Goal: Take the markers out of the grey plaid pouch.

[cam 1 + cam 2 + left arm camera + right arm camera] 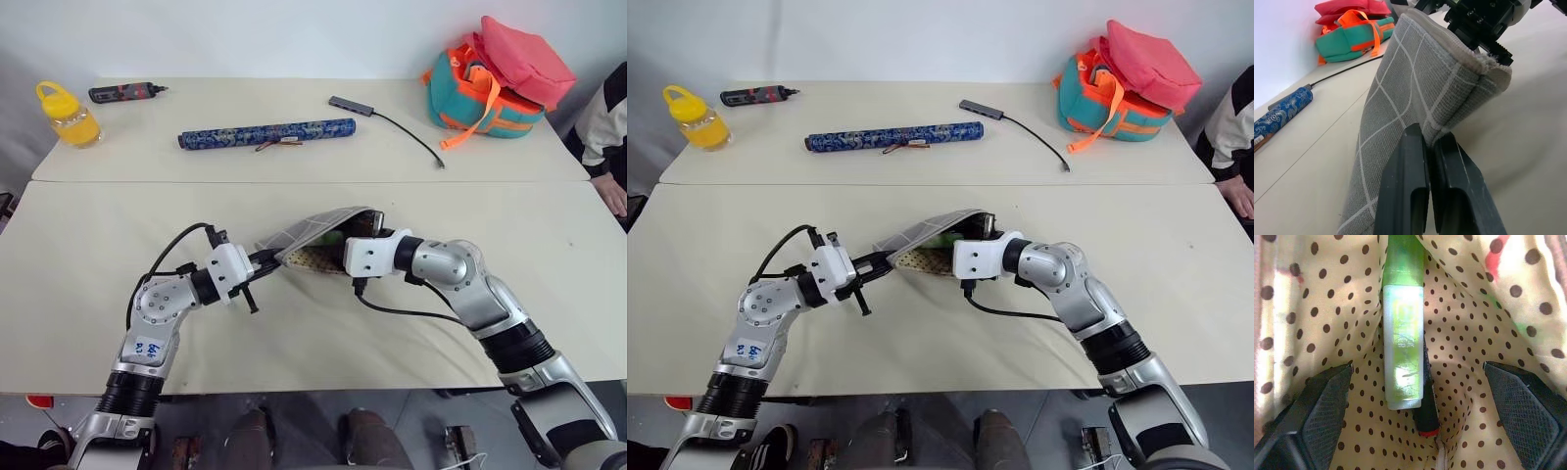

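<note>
The grey plaid pouch (315, 233) is lifted off the table (88, 245) at its middle, mouth toward my right arm. My left gripper (270, 259) is shut on the pouch's left edge; in the left wrist view its two fingers (1405, 171) pinch the grey fabric (1415, 83). My right gripper (341, 251) reaches into the mouth and stands open. In the right wrist view its fingers (1317, 416) spread wide over the dotted tan lining. Between them lie the markers: a light green one (1403, 328) and a dark one with a red tip (1426, 423). Neither finger touches them.
On the far table are a yellow jar (69, 116), a black-and-red gadget (125, 92), a long blue patterned roll (266, 133), a small hub with a cable (351, 104) and a teal-orange-pink bag (495, 83). A person's hand (613, 192) rests at the right edge.
</note>
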`<act>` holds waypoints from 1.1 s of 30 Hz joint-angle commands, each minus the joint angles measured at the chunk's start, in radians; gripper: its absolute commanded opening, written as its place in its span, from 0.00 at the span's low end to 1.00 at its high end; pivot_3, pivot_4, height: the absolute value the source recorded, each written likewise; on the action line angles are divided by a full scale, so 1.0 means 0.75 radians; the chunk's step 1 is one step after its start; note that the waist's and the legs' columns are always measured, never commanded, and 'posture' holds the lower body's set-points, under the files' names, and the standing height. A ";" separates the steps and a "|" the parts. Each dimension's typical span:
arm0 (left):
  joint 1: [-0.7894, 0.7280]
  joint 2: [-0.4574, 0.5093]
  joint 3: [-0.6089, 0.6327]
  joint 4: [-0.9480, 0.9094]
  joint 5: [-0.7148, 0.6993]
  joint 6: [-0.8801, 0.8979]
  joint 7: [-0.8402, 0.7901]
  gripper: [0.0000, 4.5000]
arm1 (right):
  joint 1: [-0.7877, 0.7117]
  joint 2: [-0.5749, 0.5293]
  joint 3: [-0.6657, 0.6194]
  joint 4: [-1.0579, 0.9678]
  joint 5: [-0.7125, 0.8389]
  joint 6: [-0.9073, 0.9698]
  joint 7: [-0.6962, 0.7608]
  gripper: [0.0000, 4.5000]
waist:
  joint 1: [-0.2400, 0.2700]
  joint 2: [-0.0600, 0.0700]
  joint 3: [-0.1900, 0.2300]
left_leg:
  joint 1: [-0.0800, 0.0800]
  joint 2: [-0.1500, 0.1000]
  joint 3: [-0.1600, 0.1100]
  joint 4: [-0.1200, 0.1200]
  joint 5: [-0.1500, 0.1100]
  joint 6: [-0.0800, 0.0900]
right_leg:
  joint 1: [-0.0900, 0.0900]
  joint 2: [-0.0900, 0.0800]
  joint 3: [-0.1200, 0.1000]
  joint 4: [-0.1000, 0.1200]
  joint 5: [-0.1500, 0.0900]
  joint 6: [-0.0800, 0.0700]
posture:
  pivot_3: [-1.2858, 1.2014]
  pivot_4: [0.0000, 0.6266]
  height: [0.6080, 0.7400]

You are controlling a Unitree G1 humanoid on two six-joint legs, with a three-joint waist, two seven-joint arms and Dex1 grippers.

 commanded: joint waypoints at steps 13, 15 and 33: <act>-0.022 -0.052 0.051 -0.116 -0.332 0.357 -0.036 0.00 | -0.182 -0.114 -0.046 -0.119 0.129 0.102 0.324 0.58 | -0.001 0.000 0.000 | 0.000 0.000 -0.001 0.001 0.000 0.000 | 0.000 0.000 0.000 0.001 0.000 0.000 | 0.52 0.24 1.00; -0.032 -0.061 0.075 -0.171 -0.473 0.557 -0.030 0.00 | -0.253 -0.181 -0.039 -0.088 0.190 0.090 0.479 0.58 | -0.001 0.000 0.000 | 0.000 0.000 -0.002 0.002 0.000 0.000 | 0.000 0.000 0.000 0.002 0.000 0.000 | 0.52 0.24 1.00; 0.021 -0.072 0.043 -0.399 -0.721 1.154 0.031 0.00 | -0.395 -0.177 0.182 -0.066 0.171 0.494 0.769 0.58 | -0.022 0.000 0.000 | 0.000 0.000 -0.014 0.004 -0.001 0.001 | 0.002 0.000 -0.001 0.001 0.000 0.000 | 0.52 0.24 1.00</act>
